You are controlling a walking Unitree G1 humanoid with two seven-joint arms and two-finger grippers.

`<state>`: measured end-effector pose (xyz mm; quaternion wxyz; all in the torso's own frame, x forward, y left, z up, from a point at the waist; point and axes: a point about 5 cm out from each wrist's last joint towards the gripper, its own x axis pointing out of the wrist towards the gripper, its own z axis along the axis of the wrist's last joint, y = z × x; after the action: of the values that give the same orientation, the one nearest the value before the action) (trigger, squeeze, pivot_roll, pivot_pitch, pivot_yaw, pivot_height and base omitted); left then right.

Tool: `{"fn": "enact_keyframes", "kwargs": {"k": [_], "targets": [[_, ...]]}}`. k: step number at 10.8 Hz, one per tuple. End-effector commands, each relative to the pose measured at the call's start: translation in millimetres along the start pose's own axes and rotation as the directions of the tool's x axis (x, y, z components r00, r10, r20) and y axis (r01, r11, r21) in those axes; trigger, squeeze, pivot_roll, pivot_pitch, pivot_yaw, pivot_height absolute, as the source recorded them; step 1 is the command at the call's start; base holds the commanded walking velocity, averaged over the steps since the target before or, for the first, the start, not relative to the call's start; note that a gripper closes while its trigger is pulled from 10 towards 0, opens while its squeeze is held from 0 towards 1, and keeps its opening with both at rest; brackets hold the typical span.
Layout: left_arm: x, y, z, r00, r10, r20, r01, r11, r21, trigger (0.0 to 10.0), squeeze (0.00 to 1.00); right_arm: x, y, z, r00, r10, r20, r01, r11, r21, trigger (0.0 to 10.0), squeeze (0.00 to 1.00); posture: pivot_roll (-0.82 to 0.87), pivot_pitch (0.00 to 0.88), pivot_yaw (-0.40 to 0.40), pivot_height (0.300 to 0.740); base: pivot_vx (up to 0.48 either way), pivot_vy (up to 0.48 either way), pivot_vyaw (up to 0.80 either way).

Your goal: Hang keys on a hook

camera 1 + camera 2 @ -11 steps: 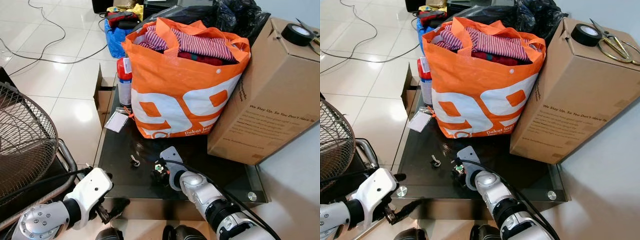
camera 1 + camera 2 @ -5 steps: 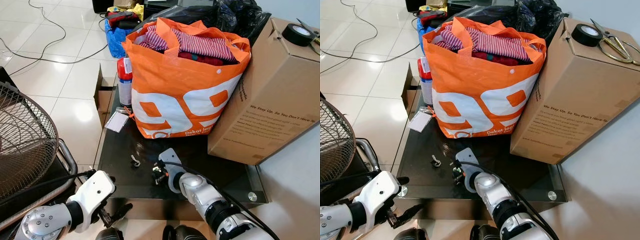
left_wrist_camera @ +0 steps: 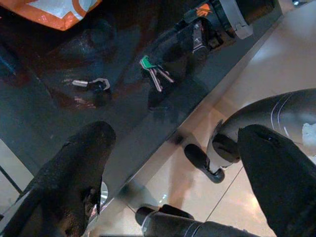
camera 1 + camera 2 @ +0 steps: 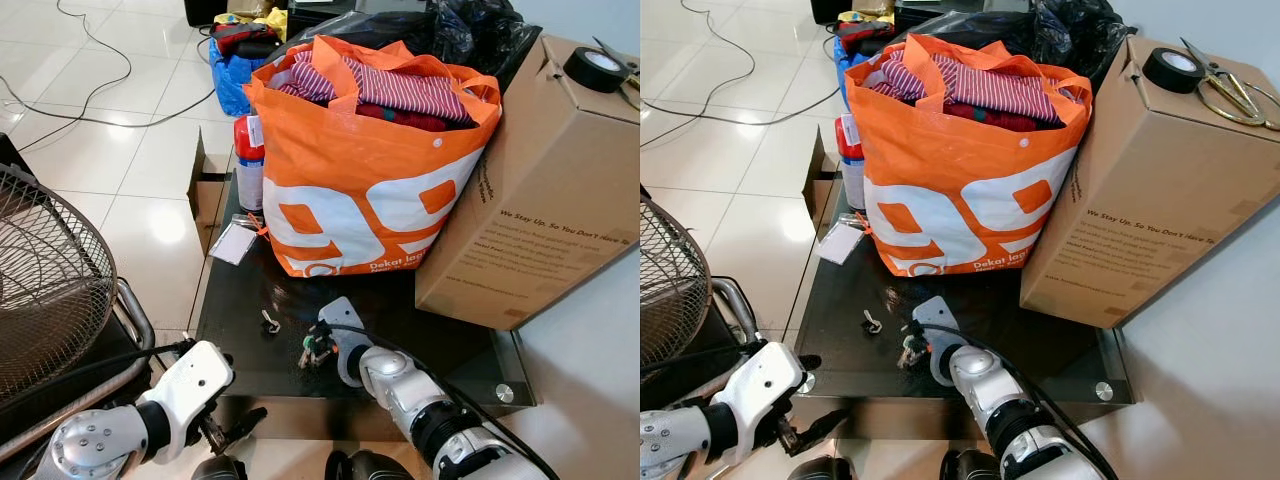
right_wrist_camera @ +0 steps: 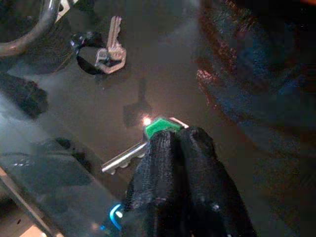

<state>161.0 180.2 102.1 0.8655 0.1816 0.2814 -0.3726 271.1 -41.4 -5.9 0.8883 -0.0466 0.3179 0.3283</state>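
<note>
Left eye view: box [image 4: 530, 180], "We Stay Up."

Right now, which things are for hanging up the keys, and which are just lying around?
For the job:
keys with the green top
right gripper, pinching them

Just lying around:
orange bag
cardboard box
tape roll
spare key
red can
fan
left gripper, open and idle

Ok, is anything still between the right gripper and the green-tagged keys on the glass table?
No. The right gripper is shut on the green-tagged keys above the glass table; nothing sits between them.
</note>
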Motion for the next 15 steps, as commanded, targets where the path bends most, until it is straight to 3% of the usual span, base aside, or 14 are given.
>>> {"fn": "enact_keyframes", "kwargs": {"k": [1,4,6,8,9,11,15], "targets": [[3.0,-2.7,-1,1.000,-0.011,0.003,0.011,1.000,-0.001,10.0,0.00,-2.3,-6.6,-6,1.000,-0.021,-0.022,0.021,1.000,0.006,0.0,0.00,-0.02,0.113,-0.111,0.740,0.000,0.000,0.00],[11.7,0.7,2,1.000,0.000,0.023,0.000,1.000,0.008,10.0,0.00,-5.3,-18.2,0,0.999,-0.048,-0.003,0.048,0.999,-0.003,0.0,0.00,-0.02,0.069,-0.110,0.740,0.000,0.000,0.00],[26.5,5.0,7,0.998,0.021,0.053,-0.022,1.000,0.021,10.0,0.00,-14.6,-38.4,9,0.998,-0.061,0.025,0.062,0.997,-0.038,0.0,0.00,-0.02,0.000,-0.106,0.740,0.000,0.000,0.00],[47.2,17.1,17,0.991,0.108,0.082,-0.110,0.994,0.021,10.0,0.00,-35.7,-70.7,29,0.990,-0.102,0.098,0.108,0.992,-0.058,0.0,0.00,-0.02,0.000,-0.098,0.740,0.000,0.000,0.00],[56.7,28.7,36,0.968,0.203,0.148,-0.197,0.979,-0.050,10.0,0.00,-57.5,-91.3,42,0.973,-0.157,0.170,0.167,0.985,-0.047,0.0,0.00,-0.01,0.000,-0.086,0.740,0.000,0.000,0.00],[68.6,34.8,38,0.958,0.246,0.148,-0.243,0.969,-0.038,10.0,0.00,-70.3,-106.0,42,0.954,-0.224,0.199,0.228,0.974,0.003,0.0,0.00,0.02,0.000,-0.088,0.740,0.000,0.000,0.00],[70.7,54.3,52,0.875,0.432,0.219,-0.419,0.902,-0.106,10.0,0.00,-94.5,-95.1,55,0.904,-0.277,0.326,0.266,0.961,0.078,0.0,0.00,0.02,0.000,-0.078,0.740,0.000,0.000,0.00]]}}
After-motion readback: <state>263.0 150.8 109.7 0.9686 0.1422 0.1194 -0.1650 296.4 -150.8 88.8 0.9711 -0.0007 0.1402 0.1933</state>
